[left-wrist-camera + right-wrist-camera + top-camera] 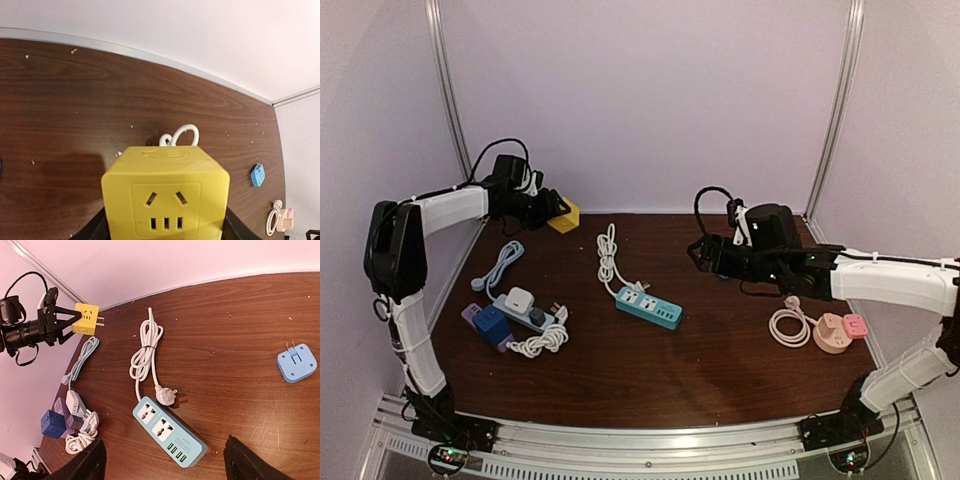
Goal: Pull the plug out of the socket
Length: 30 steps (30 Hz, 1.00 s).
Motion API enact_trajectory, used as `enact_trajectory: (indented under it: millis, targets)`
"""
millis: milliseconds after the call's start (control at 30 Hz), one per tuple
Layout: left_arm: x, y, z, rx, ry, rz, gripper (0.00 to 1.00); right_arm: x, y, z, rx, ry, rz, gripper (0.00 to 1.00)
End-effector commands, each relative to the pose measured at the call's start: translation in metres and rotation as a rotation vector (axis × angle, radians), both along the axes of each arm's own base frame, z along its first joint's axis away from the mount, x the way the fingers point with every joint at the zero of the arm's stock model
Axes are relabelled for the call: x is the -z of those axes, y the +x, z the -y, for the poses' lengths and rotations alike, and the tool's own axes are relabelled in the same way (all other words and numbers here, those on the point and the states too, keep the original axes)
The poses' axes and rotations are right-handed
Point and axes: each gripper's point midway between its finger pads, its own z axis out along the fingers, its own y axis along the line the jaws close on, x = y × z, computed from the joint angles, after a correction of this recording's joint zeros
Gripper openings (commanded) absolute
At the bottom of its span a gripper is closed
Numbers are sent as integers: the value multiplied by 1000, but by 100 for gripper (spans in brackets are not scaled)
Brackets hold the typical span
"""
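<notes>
Dark wood tabletop [720, 350] enclosed by pale walls forms the work area. The left gripper [552, 208] is at the back left corner, its fingers clamped on opposite sides of the yellow cube socket [165, 200]. The outlet face of the cube points toward the wrist. The cube is lifted off the table. A loop of white cord [180, 135] shows just behind the cube.

The right gripper [703, 253] hovers over the right half of the table with its fingers [87, 460] spread wide and nothing between them. The blue plug [296, 363] lies alone on the wood, prongs up, well apart from the yellow cube socket.

Between the two arms lies a teal power strip [649, 307] with its white cable [145, 352] bundled beside it. Near the left arm are a white power strip [520, 305], a blue cube [492, 323] and a purple block [470, 313]. A pink socket [835, 332] with coiled cord lies beside the right arm.
</notes>
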Motion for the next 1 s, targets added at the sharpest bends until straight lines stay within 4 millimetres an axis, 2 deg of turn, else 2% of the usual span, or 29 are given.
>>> enact_trajectory:
  millis: [0, 33, 167, 333, 600, 967]
  targets:
    - [9, 37, 5, 78, -146, 16, 25, -7, -6, 24, 39, -102, 43, 86]
    - [19, 42, 5, 78, -161, -5, 25, -11, -7, 27, 44, -100, 50, 87]
    - [33, 55, 8, 80, -217, -41, 25, -19, -11, 33, 51, -95, 71, 91]
    - [53, 62, 17, 89, -276, -104, 28, -19, -11, 33, 42, -109, 73, 92]
    - [80, 68, 17, 93, -323, -189, 32, -16, -13, 37, 58, -102, 72, 93]
    - [102, 70, 13, 89, -287, -262, 36, -14, -14, 39, 62, -109, 69, 93]
